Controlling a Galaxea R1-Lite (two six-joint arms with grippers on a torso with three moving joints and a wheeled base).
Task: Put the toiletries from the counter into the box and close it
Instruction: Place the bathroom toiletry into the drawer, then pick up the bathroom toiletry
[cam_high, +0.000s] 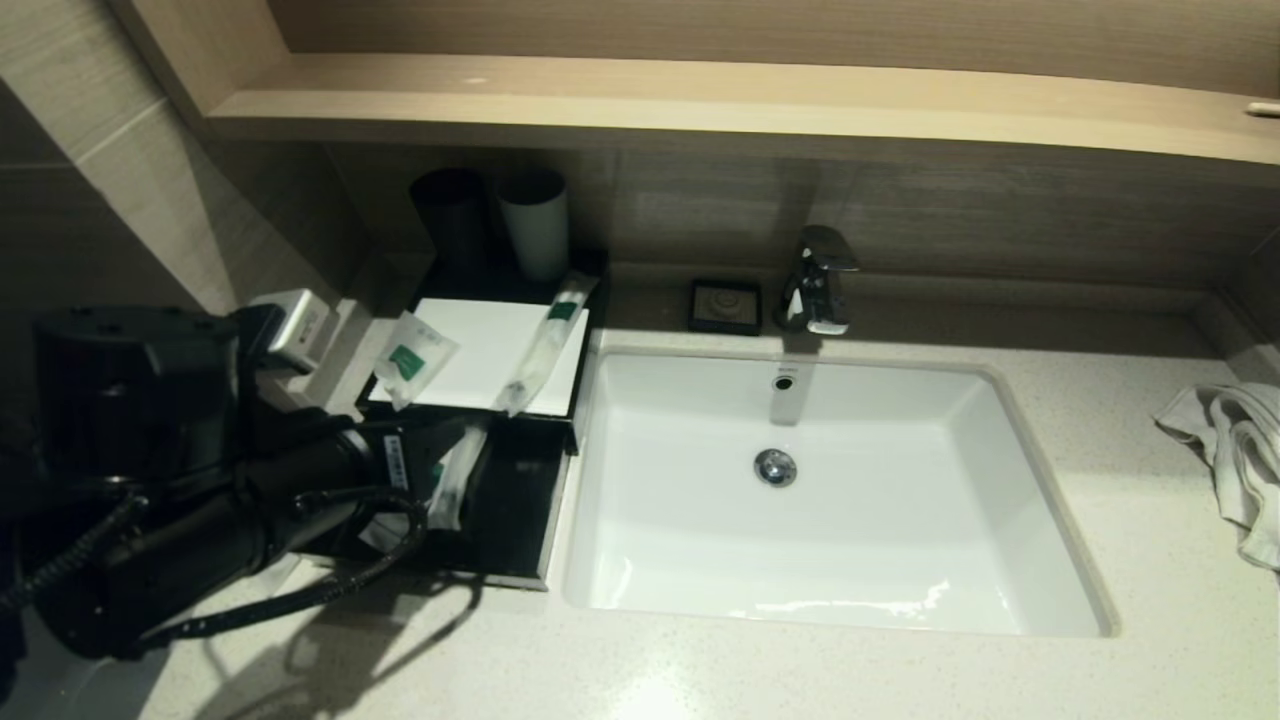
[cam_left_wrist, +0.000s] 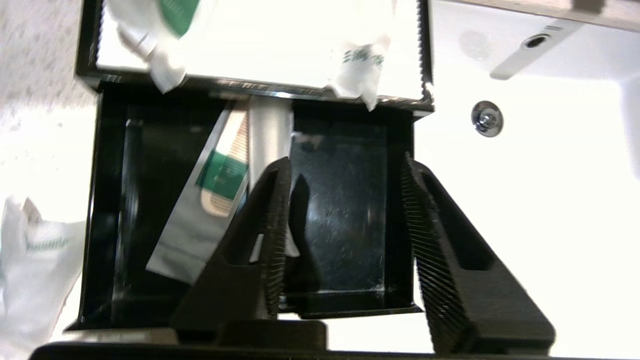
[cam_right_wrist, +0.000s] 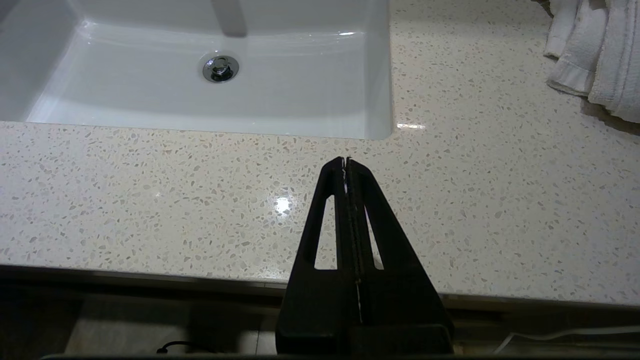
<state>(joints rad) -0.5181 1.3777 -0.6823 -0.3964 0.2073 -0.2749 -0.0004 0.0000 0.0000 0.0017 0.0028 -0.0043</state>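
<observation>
Cables loop off the left arm, which reaches in from nine o'clock over the counter (cam_high: 700, 670) so that the left gripper (cam_left_wrist: 345, 175) hangs above the pulled-out black drawer (cam_left_wrist: 340, 220) of the box (cam_high: 560, 420). Its two ribbed fingers (cam_left_wrist: 272, 220) stand spread with nothing between them. In the drawer, seen from the left wrist, lie a flat packet with a comb and a green label (cam_left_wrist: 210, 210) and, just beside it, a slim white packet (cam_left_wrist: 267, 145) whose lower end is hidden behind one finger. Outside the drawer's wall a short packet (cam_left_wrist: 35, 270) lies on the stone. On the box's white panel (cam_high: 490, 350), at about ten o'clock from the basin (cam_high: 830, 500), rest a short packet with a green square (cam_high: 412, 358) and a long slim packet (cam_high: 545, 340) that slants across toward the panel's front edge. Behind the box stand a black cup (cam_high: 455, 215) and a white cup (cam_high: 535, 225). Further right come the small black soap dish (cam_high: 725, 305), the chrome tap (cam_high: 820, 280) at twelve o'clock of the basin, and a crumpled white towel (cam_high: 1235, 450) at three o'clock. The right gripper (cam_right_wrist: 346, 162) hangs well above the counter near its front edge, fingers pressed together on nothing.
</observation>
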